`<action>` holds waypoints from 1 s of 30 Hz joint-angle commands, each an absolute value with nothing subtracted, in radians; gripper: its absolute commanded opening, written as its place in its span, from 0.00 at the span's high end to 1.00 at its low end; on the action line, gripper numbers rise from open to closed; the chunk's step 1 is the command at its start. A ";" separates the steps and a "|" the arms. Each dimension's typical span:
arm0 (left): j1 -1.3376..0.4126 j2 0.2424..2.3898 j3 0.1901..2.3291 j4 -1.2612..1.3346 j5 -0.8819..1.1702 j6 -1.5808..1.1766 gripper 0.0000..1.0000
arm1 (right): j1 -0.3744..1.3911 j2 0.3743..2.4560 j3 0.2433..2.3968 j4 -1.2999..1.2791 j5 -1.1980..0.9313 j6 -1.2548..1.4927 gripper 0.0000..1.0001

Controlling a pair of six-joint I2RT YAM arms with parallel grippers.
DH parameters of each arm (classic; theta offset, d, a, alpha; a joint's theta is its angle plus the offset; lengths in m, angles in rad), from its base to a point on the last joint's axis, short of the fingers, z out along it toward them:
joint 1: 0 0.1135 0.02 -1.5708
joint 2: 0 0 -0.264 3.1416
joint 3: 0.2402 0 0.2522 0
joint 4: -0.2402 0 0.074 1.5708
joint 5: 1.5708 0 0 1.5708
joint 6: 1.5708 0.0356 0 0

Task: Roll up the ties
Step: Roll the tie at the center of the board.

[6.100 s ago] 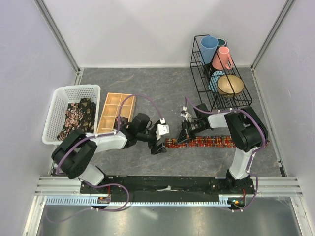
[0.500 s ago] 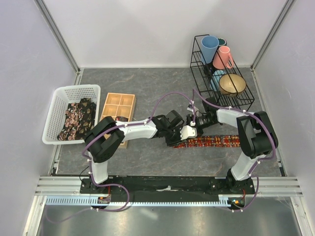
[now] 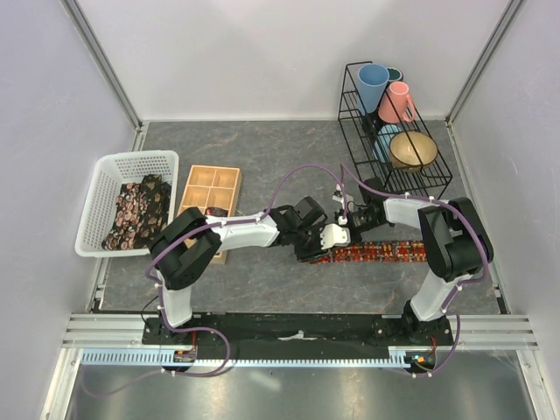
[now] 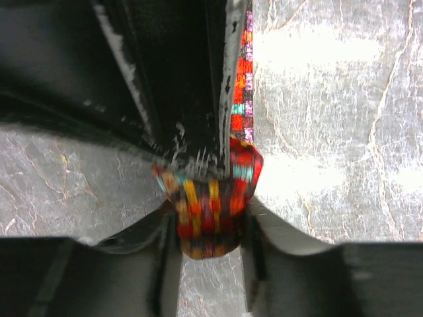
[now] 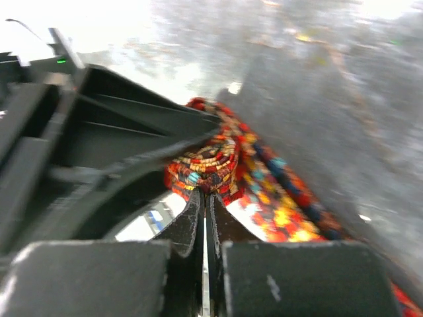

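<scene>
On the grey table (image 3: 262,157), the left gripper (image 4: 208,228) clamps the rolled end (image 5: 205,168) of a geometric-patterned tie (image 3: 385,253), whose flat tail runs toward three o'clock. The right gripper (image 5: 205,214), apart a moment ago, has snapped together empty at the rolled end, apparently between turns.

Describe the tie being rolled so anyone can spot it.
Find the black wire rack, back right. Before it lies the tie, a long red-orange strip. Unlike those in the white basket, its rolled end sits in the left gripper.
</scene>
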State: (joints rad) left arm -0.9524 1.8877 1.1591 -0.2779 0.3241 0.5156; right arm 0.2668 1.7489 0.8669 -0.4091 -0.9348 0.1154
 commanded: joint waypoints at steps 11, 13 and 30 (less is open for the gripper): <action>-0.890 1.712 0.778 0.253 0.491 0.423 0.22 | 0.264 1.781 0.873 -0.436 -0.618 0.049 1.00; -0.881 1.715 0.747 0.359 0.486 0.407 0.21 | 0.265 1.782 0.882 -0.446 -0.597 0.052 1.00; -0.867 1.870 0.813 0.483 0.565 0.281 0.20 | 0.322 1.786 0.868 -0.405 -0.597 0.106 1.00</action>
State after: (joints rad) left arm -0.8658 1.8336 0.7555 0.4946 0.5247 0.3401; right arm 0.2920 1.7683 0.8875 -0.4538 -0.7166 0.0990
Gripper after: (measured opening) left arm 0.801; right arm 0.007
